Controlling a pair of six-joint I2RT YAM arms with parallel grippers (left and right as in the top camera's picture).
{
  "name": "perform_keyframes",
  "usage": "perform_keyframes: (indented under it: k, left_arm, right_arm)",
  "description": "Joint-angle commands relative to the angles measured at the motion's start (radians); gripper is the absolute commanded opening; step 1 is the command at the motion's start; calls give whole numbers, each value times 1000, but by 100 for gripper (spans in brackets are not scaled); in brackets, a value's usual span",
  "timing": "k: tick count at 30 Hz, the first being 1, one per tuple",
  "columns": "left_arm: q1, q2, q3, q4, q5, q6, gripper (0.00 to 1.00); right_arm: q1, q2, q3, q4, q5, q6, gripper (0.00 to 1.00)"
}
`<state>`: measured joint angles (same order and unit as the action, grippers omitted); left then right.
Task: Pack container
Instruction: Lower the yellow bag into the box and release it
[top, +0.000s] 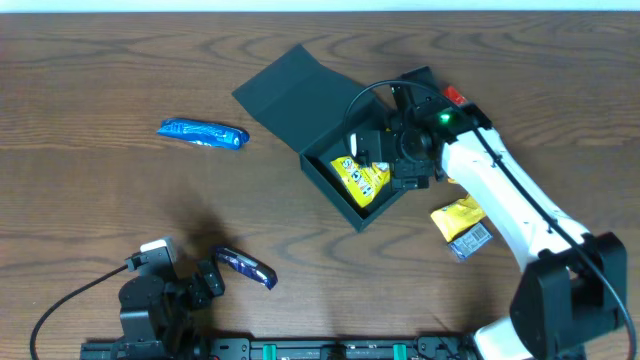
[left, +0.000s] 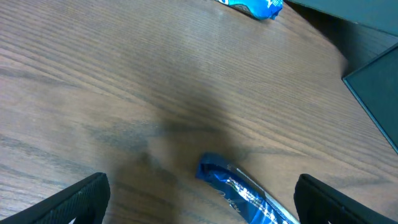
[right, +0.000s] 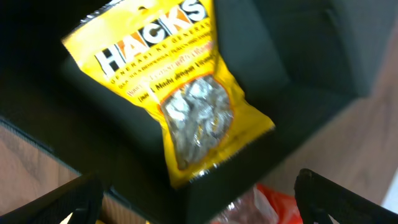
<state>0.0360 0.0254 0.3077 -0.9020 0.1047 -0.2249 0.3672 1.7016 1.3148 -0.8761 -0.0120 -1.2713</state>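
R gripper, spread, is hovering over the container holding a yellow pkt; L gripper, also spread, is sitting near-left by a blue pkt.

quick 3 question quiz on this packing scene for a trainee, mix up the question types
1. True or false: the yellow Hacks packet lies inside the container.
2. The left gripper is nearest to: A a blue packet, B the container, C the Hacks packet.
3. Is the right gripper open or shut?
Key: 1 true; 2 A; 3 open.
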Motion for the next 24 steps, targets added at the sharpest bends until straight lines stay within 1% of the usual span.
perform_keyframes:
  k: [1,9,11,20,22,24]
  left_arm:
    - [3,-2,-15,-62,-3,8,95]
    - [3,-2,-15,-62,-3,8,96]
    - [3,-2,-15,-62,-3,8,95]
    - [3,-2,-15,-62,-3,8,96]
    - [3,-2,-15,-62,-3,8,96]
    - [3,-2,-15,-62,-3,8,95]
  right_arm:
    - [22,24,25,-18,-81,-74,98]
    - [26,82,25,-14,-90,-138,94]
    - [27,105,25,-11,-90,-148,94]
    - [5,167,25,59,-90,-148,92]
    - [5,178,25,69,-90,-148,87]
    - [6,186,25,73,-92,-148,84]
